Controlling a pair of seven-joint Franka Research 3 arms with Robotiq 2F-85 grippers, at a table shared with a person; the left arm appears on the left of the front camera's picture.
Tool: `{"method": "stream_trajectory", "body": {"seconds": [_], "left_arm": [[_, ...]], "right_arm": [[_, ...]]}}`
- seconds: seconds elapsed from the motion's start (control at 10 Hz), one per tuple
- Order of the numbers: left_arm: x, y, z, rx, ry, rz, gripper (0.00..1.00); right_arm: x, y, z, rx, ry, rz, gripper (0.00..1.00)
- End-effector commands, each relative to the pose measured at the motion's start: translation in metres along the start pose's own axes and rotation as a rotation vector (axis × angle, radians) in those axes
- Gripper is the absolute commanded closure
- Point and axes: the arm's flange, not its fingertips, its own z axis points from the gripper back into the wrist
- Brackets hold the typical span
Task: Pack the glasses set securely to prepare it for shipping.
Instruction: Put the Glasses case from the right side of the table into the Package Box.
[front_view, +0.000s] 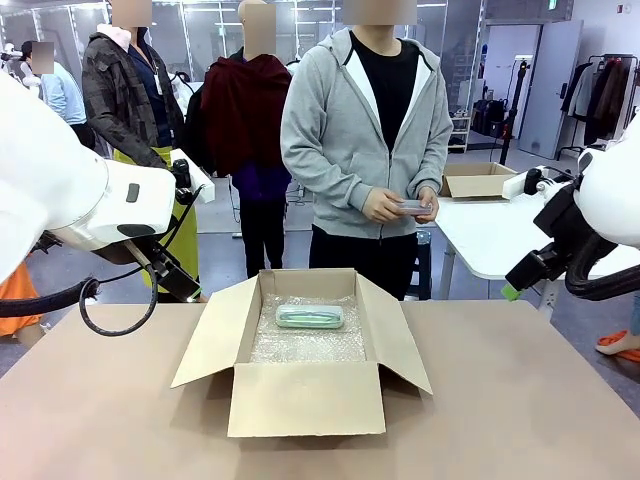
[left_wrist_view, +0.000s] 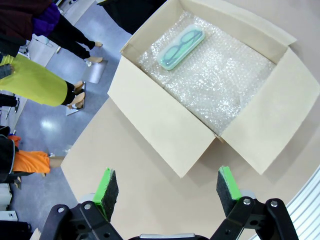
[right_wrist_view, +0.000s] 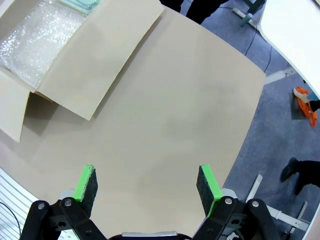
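Left end effector wide, empty, over surface. Ahead of it: open box, bubble wrap lining, mint-green case laid in.
Right end effector wide, empty.
Left to do: second case, apparently in person's hands, far beyond both; cover; close flaps.

Left tool, right tool wide open

Text legible: none.
Box: cardboard box, no print readable.
Case: mint-green case, no lettering readable.
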Motion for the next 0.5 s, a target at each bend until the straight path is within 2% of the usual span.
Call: {"method": "stream_trajectory", "body": {"seconds": [0.0,0.4], "left_arm": [[-0.0006,0.0009,0.001,0.004,-0.001,-0.018,0.0],[-0.0006,0.0009,0.001,0.004,-0.001,-0.018,0.0]], "right_arm": [[0.0023,-0.0011,0.0014,0.001,0.008,0.0,0.0],[0.0023,-0.0011,0.0014,0.001,0.008,0.0,0.0]]}}
